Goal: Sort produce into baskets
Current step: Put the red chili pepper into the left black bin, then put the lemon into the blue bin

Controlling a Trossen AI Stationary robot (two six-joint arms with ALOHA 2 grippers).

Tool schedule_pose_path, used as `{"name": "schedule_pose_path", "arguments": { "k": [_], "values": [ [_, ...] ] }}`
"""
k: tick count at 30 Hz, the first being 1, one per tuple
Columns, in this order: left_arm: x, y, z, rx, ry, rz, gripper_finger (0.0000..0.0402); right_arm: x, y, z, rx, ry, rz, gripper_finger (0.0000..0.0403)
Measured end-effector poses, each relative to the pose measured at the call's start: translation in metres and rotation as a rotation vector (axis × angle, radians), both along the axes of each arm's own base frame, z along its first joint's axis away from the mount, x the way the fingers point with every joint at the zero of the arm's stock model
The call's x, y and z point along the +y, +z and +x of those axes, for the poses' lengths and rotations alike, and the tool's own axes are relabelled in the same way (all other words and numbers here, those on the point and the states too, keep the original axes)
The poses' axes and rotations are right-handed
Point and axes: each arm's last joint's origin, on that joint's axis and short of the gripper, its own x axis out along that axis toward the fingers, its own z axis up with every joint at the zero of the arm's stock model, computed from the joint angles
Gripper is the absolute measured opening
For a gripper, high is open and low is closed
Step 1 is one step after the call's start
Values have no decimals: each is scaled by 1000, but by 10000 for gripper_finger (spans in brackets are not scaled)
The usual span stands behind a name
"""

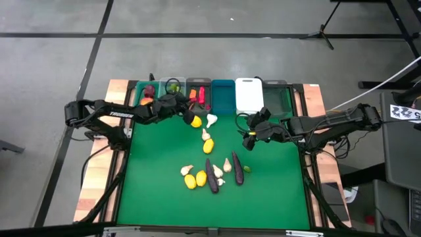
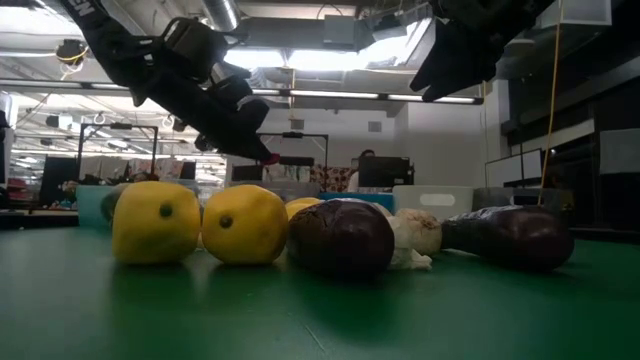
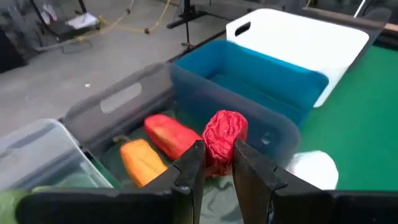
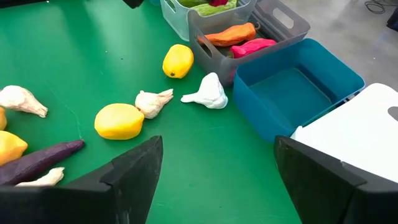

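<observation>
My left gripper (image 1: pixel 187 109) is over the near edge of the grey bin (image 3: pixel 118 99), shut on a red pepper (image 3: pixel 225 132). The bin holds an orange pepper (image 3: pixel 143 159) and another red pepper (image 3: pixel 171 134). The bins stand in a row along the mat's far edge: teal-green (image 1: pixel 141 92), clear (image 1: pixel 172 84), grey, blue (image 1: pixel 223 96), white (image 1: pixel 249 95), dark green (image 1: pixel 277 99). My right gripper (image 1: pixel 252 135) is open and empty above the mat's right half. Lemons (image 1: pixel 191 181), eggplants (image 1: pixel 212 176) and garlic (image 1: pixel 211 120) lie on the green mat. My left gripper pinches the red pepper's lower part (image 3: pixel 217 159) between its two fingers. The rest of the pepper stands out past the fingertips. The fingers come slanting down from the table's left. The pepper is lifted clear, above the grey bin's near edge.
In the low view two lemons (image 2: pixel 155 222), a garlic (image 2: pixel 420 230) and two eggplants (image 2: pixel 510 236) lie in a cluster at the mat's near middle. A lemon (image 4: pixel 177 61) and a garlic (image 4: pixel 208 93) lie just in front of the grey bin.
</observation>
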Motion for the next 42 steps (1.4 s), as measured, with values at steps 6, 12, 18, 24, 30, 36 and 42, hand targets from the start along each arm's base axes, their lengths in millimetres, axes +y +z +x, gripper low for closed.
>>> {"name": "schedule_pose_path", "arguments": {
  "k": [6,12,18,24,30,36,42],
  "values": [
    [-1,2,2,-19,-50,5,107,0,0,0,-1,0,2,305],
    [-1,2,2,-24,-48,0,196,0,0,0,0,9,13,305],
    [-8,2,6,-83,-165,-98,235,0,0,0,0,9,14,305],
    [-58,2,21,-73,-503,-134,231,1,0,0,1,16,21,305],
    [-106,4,25,-56,-413,-17,228,0,0,0,-1,6,11,305],
    [-138,11,40,-69,-274,71,228,1,-3,3,3,3,7,305],
    [-166,2,79,11,-208,89,228,1,-7,5,21,-11,20,305]
  ]
}}
